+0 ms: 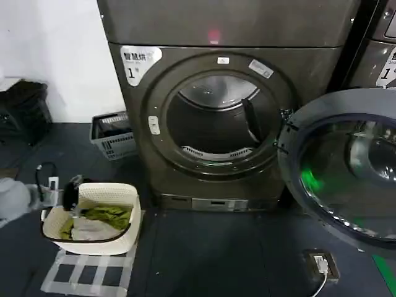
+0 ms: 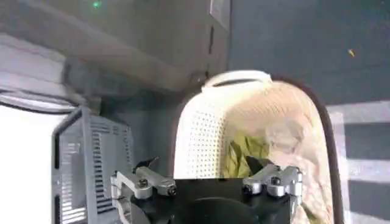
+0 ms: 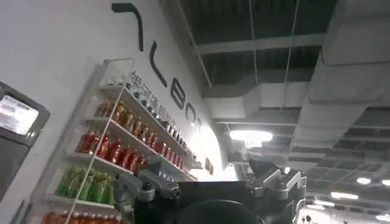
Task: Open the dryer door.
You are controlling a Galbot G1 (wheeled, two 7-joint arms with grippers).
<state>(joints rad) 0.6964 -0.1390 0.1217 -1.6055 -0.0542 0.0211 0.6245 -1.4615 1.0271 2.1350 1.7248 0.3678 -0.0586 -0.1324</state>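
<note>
Door of chrome-ringed dark glass [image 1: 346, 167], swung wide from grey-bronze dryer [image 1: 247, 68]: probably heavy, rigid, slippery, best gripped at rim; both hands open.

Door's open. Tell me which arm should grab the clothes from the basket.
Left. The left end effector hangs open directly over the white basket on the robot's left; the right end effector points up toward the ceiling.
</note>
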